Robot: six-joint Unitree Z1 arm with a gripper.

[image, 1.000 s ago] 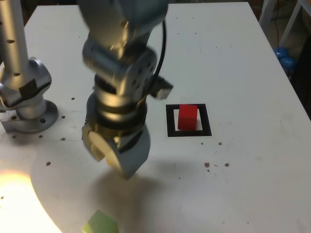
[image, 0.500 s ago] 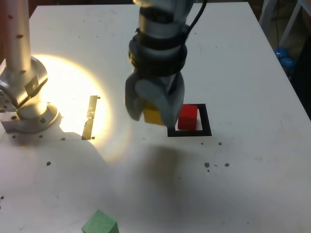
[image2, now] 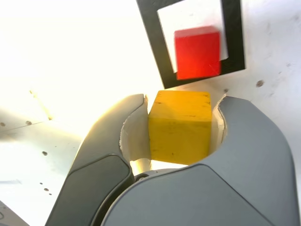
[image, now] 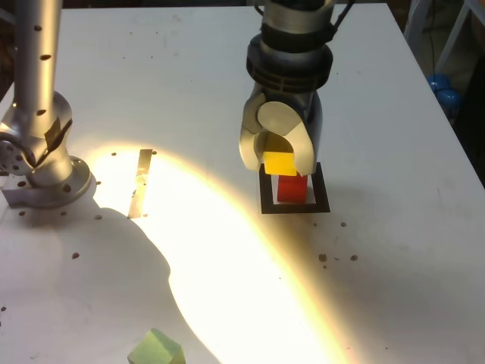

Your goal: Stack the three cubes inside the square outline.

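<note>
My gripper is shut on the yellow cube, which hangs in the air just above and in front of the red cube. The red cube rests inside the square outline of black tape on the white table. Near the bottom edge of the exterior view lies the green cube, far from the gripper. It does not show in the wrist view.
The arm's lower link on its round base stands at the exterior view's left. A short strip of tape lies beside it. The arm's lamp throws a bright patch across the table. Small dark specks dot the surface.
The arm has swung from the exterior view's lower left toward the right and back, carrying the yellow cube up to the square outline. The red and green cubes have not moved.
</note>
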